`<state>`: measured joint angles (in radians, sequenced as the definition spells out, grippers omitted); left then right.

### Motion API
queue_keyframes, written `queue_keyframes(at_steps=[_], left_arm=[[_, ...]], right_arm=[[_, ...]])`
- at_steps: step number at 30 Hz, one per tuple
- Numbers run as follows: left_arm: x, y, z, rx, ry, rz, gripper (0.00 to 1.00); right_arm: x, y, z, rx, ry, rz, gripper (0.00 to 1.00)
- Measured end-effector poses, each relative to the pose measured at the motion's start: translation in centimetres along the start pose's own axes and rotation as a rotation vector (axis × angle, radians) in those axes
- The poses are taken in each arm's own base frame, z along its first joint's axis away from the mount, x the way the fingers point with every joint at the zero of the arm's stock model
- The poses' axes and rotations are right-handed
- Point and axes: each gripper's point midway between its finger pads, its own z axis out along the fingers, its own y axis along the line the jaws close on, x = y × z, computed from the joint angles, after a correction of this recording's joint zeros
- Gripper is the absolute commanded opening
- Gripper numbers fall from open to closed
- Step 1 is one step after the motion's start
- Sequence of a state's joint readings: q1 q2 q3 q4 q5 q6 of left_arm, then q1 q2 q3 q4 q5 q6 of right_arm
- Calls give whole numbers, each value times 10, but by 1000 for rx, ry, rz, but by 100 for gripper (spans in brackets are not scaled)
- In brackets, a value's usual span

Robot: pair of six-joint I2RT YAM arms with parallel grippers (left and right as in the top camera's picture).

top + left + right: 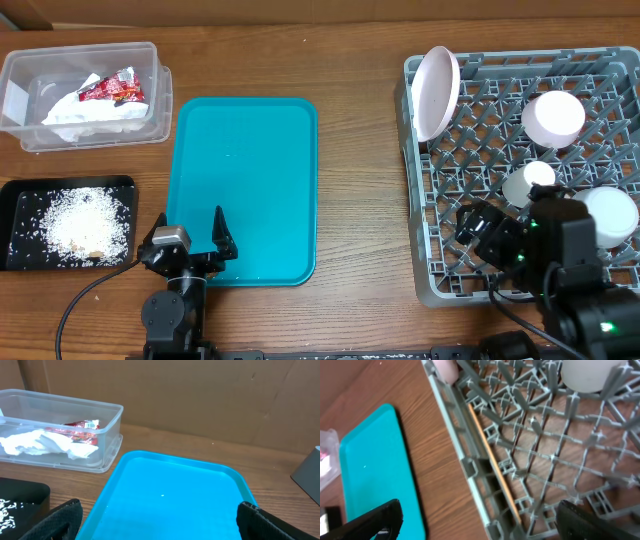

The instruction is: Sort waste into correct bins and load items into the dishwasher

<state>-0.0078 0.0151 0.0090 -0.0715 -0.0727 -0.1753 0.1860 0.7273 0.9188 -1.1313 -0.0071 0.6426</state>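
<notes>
1. Left gripper (pixel 190 226): jaws spread wide, nothing between them, at the near left corner of the teal tray (pixel 245 190).
2. Right gripper (pixel 480 525): likewise wide open and empty, above the near left part of the dish rack (pixel 420 200).
3. Inside the clear tub (pixel 160 90), at the far left of the table (pixel 360 200): crumpled napkins (pixel 85 115) and the red wrapper (pixel 112 90).
4. Inside the black tray (pixel 10 225), just nearer than the tub: loose rice (pixel 85 220).
5. In the rack: large plate (pixel 436 92) on edge at the far left corner; small plate (pixel 553 118), cup (pixel 530 182) and bowl (pixel 610 215) further right.
6. Along the rack's left wall: thin wooden stick (pixel 492 467).
</notes>
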Motion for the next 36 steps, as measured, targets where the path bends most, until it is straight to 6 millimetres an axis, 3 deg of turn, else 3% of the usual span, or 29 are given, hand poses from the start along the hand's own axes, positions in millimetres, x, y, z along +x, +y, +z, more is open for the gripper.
queue_keyframes(at_steps=[4, 9, 22, 29, 36], left_arm=[[0, 0, 0, 0, 1, 0, 100], [0, 0, 0, 0, 1, 0, 100], [0, 0, 0, 0, 1, 0, 100], [0, 0, 0, 0, 0, 0, 100], [0, 0, 0, 0, 0, 0, 100]], right_arm=[[-8, 3, 20, -76, -106, -10, 100], [-16, 16, 26, -259, -296, -85, 100], [-7, -4, 57, -438, -585, -125, 100], [-15, -1, 49, -494, -710, -176, 100], [-21, -7, 46, -429, -767, -334, 100]])
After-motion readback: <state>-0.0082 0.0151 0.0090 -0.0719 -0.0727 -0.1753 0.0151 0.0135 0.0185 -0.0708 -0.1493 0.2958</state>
